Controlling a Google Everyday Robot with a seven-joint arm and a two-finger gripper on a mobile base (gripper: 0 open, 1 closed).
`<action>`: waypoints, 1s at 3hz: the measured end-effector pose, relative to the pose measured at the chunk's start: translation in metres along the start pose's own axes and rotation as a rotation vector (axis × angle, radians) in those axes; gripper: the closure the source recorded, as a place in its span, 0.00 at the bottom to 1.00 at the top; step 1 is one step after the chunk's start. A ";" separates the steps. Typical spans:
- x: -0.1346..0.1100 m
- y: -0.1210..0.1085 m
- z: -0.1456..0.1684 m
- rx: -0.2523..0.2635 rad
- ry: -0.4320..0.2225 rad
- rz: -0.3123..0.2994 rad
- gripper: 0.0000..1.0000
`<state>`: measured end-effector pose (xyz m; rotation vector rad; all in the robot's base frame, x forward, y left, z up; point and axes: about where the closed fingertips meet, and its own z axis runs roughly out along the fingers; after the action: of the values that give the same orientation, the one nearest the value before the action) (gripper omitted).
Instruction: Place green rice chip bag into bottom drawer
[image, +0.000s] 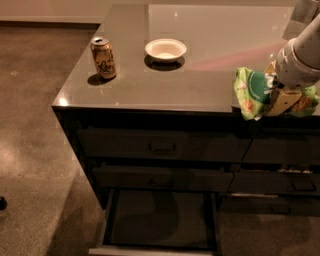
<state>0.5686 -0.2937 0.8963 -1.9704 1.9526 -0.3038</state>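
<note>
The green rice chip bag (252, 91) is crinkled light green with a dark green patch. It hangs at the front edge of the counter top, at the right. My gripper (280, 100) comes down from the upper right and is shut on the bag, holding it just above the counter edge. The bottom drawer (160, 220) of the left stack stands pulled open below, a dark shallow tray with a pale front rim. It lies down and to the left of the bag.
A gold drink can (103, 58) stands near the counter's left front corner. A white bowl (165, 50) sits behind it toward the middle. Two shut handled drawers (161, 147) lie above the open one. Narrower drawers fill the right column (290, 180).
</note>
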 end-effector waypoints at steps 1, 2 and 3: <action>0.000 0.023 0.011 -0.041 -0.052 0.067 1.00; -0.003 0.091 0.010 -0.116 -0.110 0.141 1.00; -0.011 0.203 0.035 -0.308 -0.128 0.164 1.00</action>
<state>0.3947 -0.2777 0.7863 -1.9326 2.1631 0.1711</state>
